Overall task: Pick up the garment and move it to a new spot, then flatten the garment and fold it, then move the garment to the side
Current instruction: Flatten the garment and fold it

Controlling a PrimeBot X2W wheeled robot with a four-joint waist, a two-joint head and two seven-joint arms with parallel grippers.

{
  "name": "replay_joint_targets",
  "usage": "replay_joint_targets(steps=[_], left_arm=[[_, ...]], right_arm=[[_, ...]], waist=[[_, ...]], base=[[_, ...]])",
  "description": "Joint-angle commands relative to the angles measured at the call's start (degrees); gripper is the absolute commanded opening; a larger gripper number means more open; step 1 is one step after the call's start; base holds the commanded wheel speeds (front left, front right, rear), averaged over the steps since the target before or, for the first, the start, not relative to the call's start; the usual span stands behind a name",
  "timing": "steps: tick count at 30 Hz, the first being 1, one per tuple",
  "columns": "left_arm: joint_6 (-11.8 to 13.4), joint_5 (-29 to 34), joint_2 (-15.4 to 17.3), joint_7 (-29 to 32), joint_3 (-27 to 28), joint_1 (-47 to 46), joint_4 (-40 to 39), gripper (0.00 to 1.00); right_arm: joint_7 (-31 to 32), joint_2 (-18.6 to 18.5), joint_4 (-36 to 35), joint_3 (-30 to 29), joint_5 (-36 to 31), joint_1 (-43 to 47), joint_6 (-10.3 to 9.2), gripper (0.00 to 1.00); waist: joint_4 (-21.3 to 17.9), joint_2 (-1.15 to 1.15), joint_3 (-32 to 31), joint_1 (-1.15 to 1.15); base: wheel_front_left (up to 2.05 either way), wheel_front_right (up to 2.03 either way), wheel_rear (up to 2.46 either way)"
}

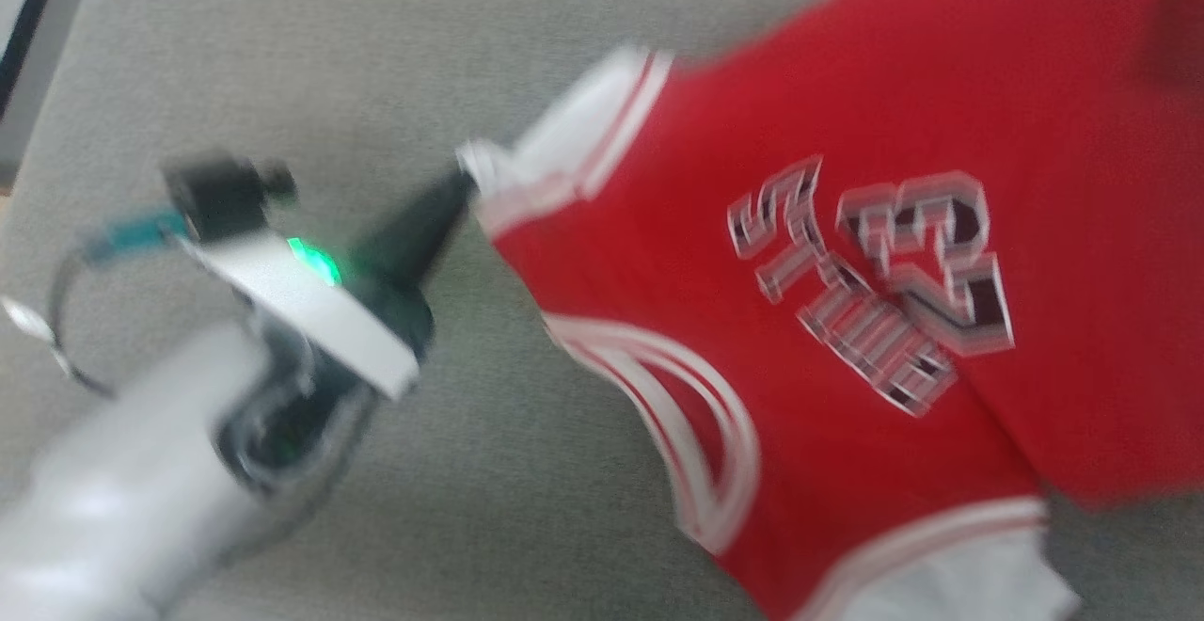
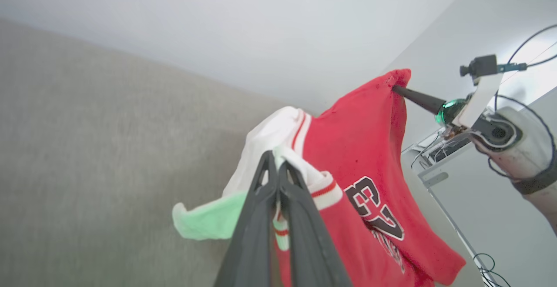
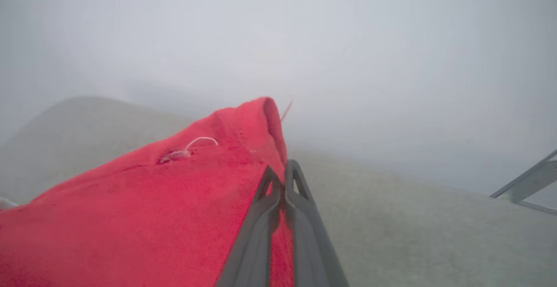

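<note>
The garment (image 1: 847, 254), a red jersey with white sleeves, striped trim and block lettering, hangs stretched between my two grippers over a grey fabric surface (image 1: 282, 56). My left gripper (image 1: 463, 177) is shut on the edge of a white sleeve; the left wrist view shows its fingers (image 2: 265, 182) pressed together on the trimmed sleeve (image 2: 278, 130). In that same view my right gripper (image 2: 394, 88) pinches a red corner of the garment (image 2: 361, 130), held higher. The right wrist view has that gripper (image 3: 283, 169) shut on red cloth (image 3: 174, 191). The head view is blurred.
The grey fabric surface (image 2: 87, 148) lies under and behind the garment, with a pale wall (image 2: 261, 26) beyond it. A white rack with cables (image 2: 435, 165) stands to the right in the left wrist view. A metal bar (image 3: 526, 182) shows at the right edge of the right wrist view.
</note>
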Motion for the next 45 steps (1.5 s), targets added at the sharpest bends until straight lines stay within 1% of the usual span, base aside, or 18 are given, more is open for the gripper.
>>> replay_joint_targets(steps=[1, 4, 7, 9, 10, 13, 16, 20, 21, 25, 27, 29, 30, 32, 34, 39, 42, 45], left_arm=[[0.1, -0.9, 0.3, 0.2, 0.9, -2.5, 0.7, 0.0], [0.1, -3.7, -0.1, 1.3, 3.4, -9.5, 3.2, 0.0], [0.1, -7.4, -0.7, 4.0, 6.1, -17.3, 7.0, 0.0], [0.1, -9.8, -1.4, 5.1, 8.8, -23.4, 10.4, 0.0], [0.1, -11.5, -2.2, 5.5, 11.8, -29.1, 14.3, 0.0], [0.1, -11.5, -3.2, 4.4, 15.1, -38.1, 20.6, 0.0], [0.2, -9.0, -3.2, 3.4, 16.5, -47.1, 25.6, 0.0], [0.2, -8.4, -4.5, 3.4, 17.5, -54.7, 27.7, 0.0], [0.2, -9.6, -5.0, 3.8, 17.7, -55.4, 27.0, 0.0], [0.2, -11.9, -5.6, 5.0, 17.0, -49.6, 25.1, 0.0], [0.1, -11.7, -5.1, 5.9, 15.5, -45.1, 22.2, 0.0], [0.1, -13.3, -4.7, 6.0, 15.1, -39.8, 18.3, 0.0], [0.1, -13.3, -4.7, 6.0, 15.1, -39.8, 18.3, 0.0], [0.1, -14.2, -4.1, 5.7, 15.0, -33.4, 14.4, 0.0], [0.1, -15.1, -3.8, 5.7, 14.6, -27.4, 9.9, 0.0], [0.1, -16.4, -3.9, 4.6, 14.6, -12.6, 0.0, 0.0], [0.1, -15.8, -3.3, 3.9, 14.7, -4.2, -5.2, 0.0], [0.1, -14.7, -2.3, 2.9, 15.0, 3.6, -9.6, 0.0]], right_arm=[[-2.0, 0.3, 1.8, -1.9, -0.8, -1.8, -0.11, 0.0], [-6.0, 2.9, 7.6, -6.6, -2.7, -6.7, -0.11, 0.0], [-9.0, 5.3, 12.8, -10.5, -5.0, -13.0, -0.11, 0.0], [-10.7, 7.5, 15.8, -12.5, -6.1, -17.4, -0.11, 0.0], [-12.8, 9.3, 18.8, -14.2, -7.7, -21.8, -0.12, 0.0], [-16.0, 11.1, 22.9, -16.3, -10.3, -28.1, -0.18, 0.0], [-19.4, 12.6, 26.0, -18.3, -12.2, -33.7, -0.19, 0.0], [-21.3, 14.1, 29.5, -19.2, -13.4, -38.0, -0.2, 0.0], [-20.9, 14.8, 30.3, -18.5, -13.7, -38.1, -0.19, 0.0], [-19.8, 14.6, 31.2, -16.7, -13.1, -34.7, -0.18, 0.0], [-19.3, 14.9, 30.6, -15.4, -12.4, -32.0, -0.15, 0.0], [-18.1, 15.1, 29.2, -13.7, -11.3, -28.9, -0.12, 0.0], [-18.1, 15.1, 29.2, -13.7, -11.3, -28.9, -0.12, 0.0], [-16.8, 14.6, 27.0, -11.9, -10.0, -24.8, -0.12, 0.0], [-14.3, 14.2, 24.0, -9.8, -7.7, -20.0, -0.11, 0.0], [-9.1, 10.2, 14.4, -7.1, -1.2, -6.2, -0.1, 0.0], [-6.9, 7.7, 7.5, -6.8, 2.5, 2.7, -0.1, 0.0], [-5.6, 5.3, 0.9, -8.0, 5.1, 10.8, -0.1, 0.0]], waist=[[-0.9, 0.0, -0.1, 0.0], [-2.7, 0.0, 1.1, 0.0], [-4.4, 0.0, 2.7, 0.0], [-5.7, 0.0, 3.9, 0.0], [-7.3, 0.0, 5.1, 0.0], [-9.2, 0.0, 6.8, 0.0], [-10.7, 0.0, 7.9, 0.0], [-11.7, 0.0, 8.4, 0.0], [-11.6, 0.0, 8.4, 0.0], [-11.0, 0.0, 8.8, 0.0], [-10.8, 0.0, 8.8, 0.0], [-10.8, 0.0, 9.1, 0.0], [-10.8, 0.0, 9.1, 0.0], [-10.6, 0.0, 9.3, 0.0], [-10.5, 0.0, 9.3, 0.0], [-9.6, 0.0, 7.5, 0.0], [-9.4, 0.0, 6.0, 0.0], [-9.5, 0.0, 4.4, 0.0]], base=[[0.0, 0.0, 0.0], [0.0, 0.0, 0.0], [0.0, 0.0, 0.0], [0.0, 0.0, 0.0], [0.0, 0.0, 0.0], [0.0, 0.0, 0.0], [0.0, 0.0, 0.0], [0.0, 0.0, 0.0], [0.0, 0.0, 0.0], [0.0, 0.0, 0.0], [0.0, 0.0, 0.0], [0.0, 0.0, 0.0], [0.0, 0.0, 0.0], [0.0, 0.0, 0.0], [0.0, 0.0, 0.0], [0.0, 0.0, 0.0], [0.0, 0.0, 0.0], [0.0, 0.0, 0.0]])
